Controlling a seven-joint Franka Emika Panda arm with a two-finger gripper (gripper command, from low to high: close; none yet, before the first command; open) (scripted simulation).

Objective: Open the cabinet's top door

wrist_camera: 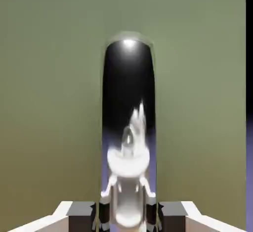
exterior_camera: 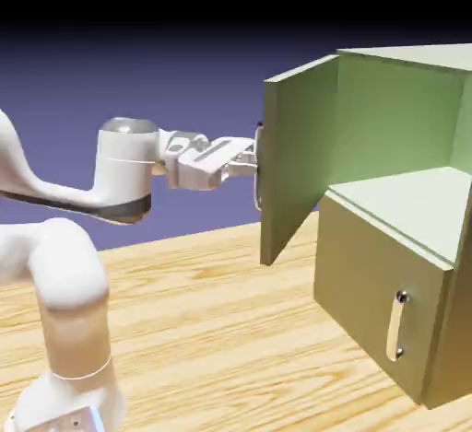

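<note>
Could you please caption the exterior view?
Robot gripper on the handle of a cabinet's open top door.

1 wood-grained table (exterior_camera: 203, 329) shows; blue-violet backdrop (exterior_camera: 212, 80) behind.

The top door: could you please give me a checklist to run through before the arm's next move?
- Gripper closed on the long bar handle: ok, a fingertip at either side of it.
- Top door swung out from the cabinet: ok, the upper compartment's inside shows.
- Lower door shut: ok.
- Space between the top door and the tabletop: cannot tell how much.
- Door at its widest: cannot tell.
</note>
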